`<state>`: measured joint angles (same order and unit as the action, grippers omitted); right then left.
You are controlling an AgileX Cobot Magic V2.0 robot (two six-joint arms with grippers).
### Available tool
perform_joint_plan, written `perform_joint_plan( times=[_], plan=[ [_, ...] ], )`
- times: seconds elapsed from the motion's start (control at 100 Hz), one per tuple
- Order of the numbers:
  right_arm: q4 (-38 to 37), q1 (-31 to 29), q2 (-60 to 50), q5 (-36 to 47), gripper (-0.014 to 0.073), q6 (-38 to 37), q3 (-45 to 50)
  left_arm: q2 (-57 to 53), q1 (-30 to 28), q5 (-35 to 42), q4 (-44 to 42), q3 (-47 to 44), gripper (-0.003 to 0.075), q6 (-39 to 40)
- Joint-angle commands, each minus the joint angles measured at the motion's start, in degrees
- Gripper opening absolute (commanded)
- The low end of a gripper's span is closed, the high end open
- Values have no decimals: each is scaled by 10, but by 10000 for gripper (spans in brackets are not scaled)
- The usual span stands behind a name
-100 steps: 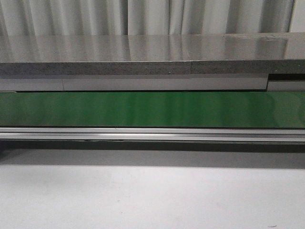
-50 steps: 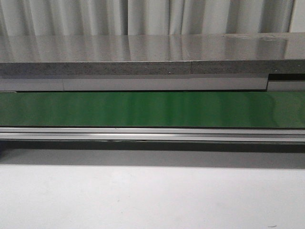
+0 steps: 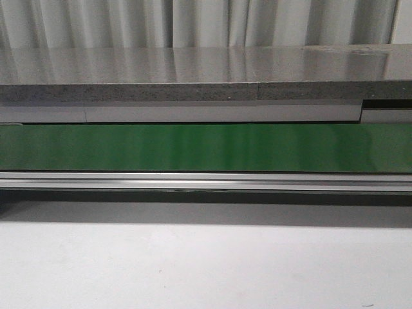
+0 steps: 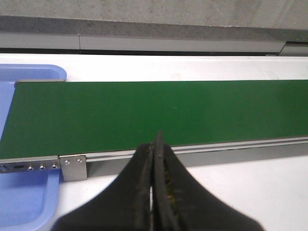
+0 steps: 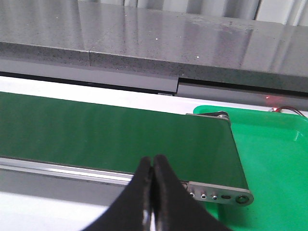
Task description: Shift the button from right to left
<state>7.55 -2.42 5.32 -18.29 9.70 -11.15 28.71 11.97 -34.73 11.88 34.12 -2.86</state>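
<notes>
Not started: no button in any view.
Green belt (image 3: 206, 147) bare; left end effector (image 4: 155, 144) and right end effector (image 5: 153, 166) both closed on nothing, short of the belt.

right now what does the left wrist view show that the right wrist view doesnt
Only the left wrist view shows the blue tray at its end of the belt, and the left gripper, shut with nothing in it. Only the right wrist view shows the green tray at the other end, and the right gripper, also shut and holding nothing. Both show the green conveyor belt, bare where it is visible, and the grey counter behind it. Neither shows the button.
</notes>
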Motion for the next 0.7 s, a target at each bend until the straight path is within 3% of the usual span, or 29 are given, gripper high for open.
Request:
perform_joint_plan(
  times=[0.0,0.21,0.52,0.69],
  plan=[
    [1,1,7,45,-67,7,-14,-18,3,39,11,-2,-20,6],
    [1,1,7,45,-67,7,-14,-58,2,59,-24,-33,-20,6],
    [1,1,7,45,-67,7,-14,-112,-34,294,-78,-134,-20,6],
    [1,1,7,45,-67,7,-14,-148,-59,338,-78,-200,-20,6]
  ],
)
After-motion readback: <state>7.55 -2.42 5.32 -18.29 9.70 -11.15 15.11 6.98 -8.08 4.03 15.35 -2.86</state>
